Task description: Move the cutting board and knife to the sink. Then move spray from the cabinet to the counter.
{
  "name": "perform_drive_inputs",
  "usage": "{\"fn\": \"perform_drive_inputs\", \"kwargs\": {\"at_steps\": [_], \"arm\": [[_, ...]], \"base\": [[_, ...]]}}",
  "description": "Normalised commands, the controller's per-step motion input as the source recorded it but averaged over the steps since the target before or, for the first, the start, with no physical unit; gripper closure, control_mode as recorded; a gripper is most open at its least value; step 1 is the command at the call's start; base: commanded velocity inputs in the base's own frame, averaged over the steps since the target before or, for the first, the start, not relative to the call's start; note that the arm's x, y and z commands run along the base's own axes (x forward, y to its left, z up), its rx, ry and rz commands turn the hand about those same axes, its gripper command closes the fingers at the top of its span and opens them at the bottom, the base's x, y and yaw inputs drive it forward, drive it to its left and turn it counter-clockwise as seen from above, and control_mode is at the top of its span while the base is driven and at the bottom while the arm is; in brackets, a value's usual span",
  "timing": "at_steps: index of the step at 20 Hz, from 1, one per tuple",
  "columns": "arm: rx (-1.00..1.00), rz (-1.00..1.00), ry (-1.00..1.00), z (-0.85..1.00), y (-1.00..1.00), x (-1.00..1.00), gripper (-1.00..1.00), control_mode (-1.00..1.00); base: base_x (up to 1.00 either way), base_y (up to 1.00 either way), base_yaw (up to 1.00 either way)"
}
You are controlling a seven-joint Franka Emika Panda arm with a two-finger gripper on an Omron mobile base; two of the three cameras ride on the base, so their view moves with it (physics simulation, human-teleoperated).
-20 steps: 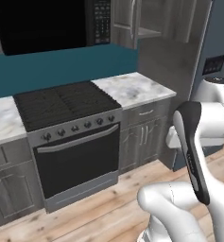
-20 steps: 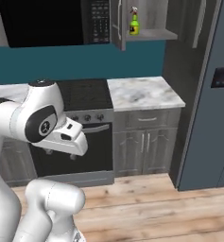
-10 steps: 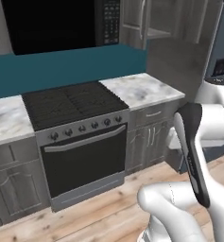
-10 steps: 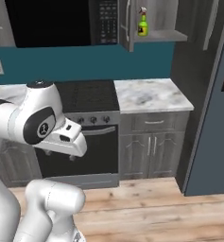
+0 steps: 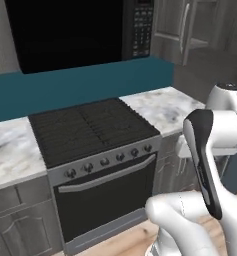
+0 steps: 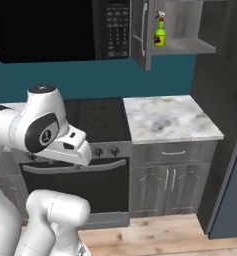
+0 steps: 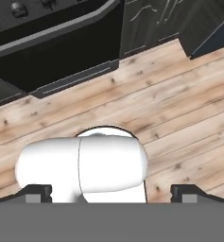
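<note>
Marble-topped kitchen run with black range, open wall cabinet, one green spray bottle.

Left to right in the right base view: black stovetop (image 6: pixel 97 117) under the black microwave (image 6: pixel 55 27); marble bench (image 6: pixel 167 117) just right of the stovetop; grey cabinet (image 6: pixel 182 25) above it, door swung open, with the spray (image 6: pixel 160 33) standing upright near the front left of its inner shelf. Pincer (image 7: pixel 111 194) hangs low, facing the wood floor (image 7: pixel 179 108), fingertips spread wide and holding nothing. Judged step: reaching up for the spray, not yet begun. Risks: the open door edge sits just beside the bottle, so a lift from the left could strike it; a glancing finger could topple the bottle off the shelf.
</note>
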Motion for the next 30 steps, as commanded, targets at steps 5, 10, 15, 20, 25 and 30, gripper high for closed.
{"fn": "perform_drive_inputs", "kwargs": {"at_steps": [5,10,15,20,25,30], "arm": [[0.0,0.0,0.0,0.0,0.0,0.0,-1.0,1.0],[0.0,0.0,0.0,0.0,0.0,0.0,-1.0,1.0],[0.0,0.0,0.0,0.0,0.0,0.0,-1.0,1.0],[0.0,0.0,0.0,0.0,0.0,0.0,-1.0,1.0],[0.0,0.0,0.0,0.0,0.0,0.0,-1.0,1.0],[0.0,0.0,0.0,0.0,0.0,0.0,-1.0,1.0]], "base": [[0.31,-0.82,0.19],[0.29,-0.96,0.38],[0.47,-0.53,0.3],[0.5,-0.15,0.05],[0.55,-0.58,-0.04],[0.38,-0.59,-0.04]]}}
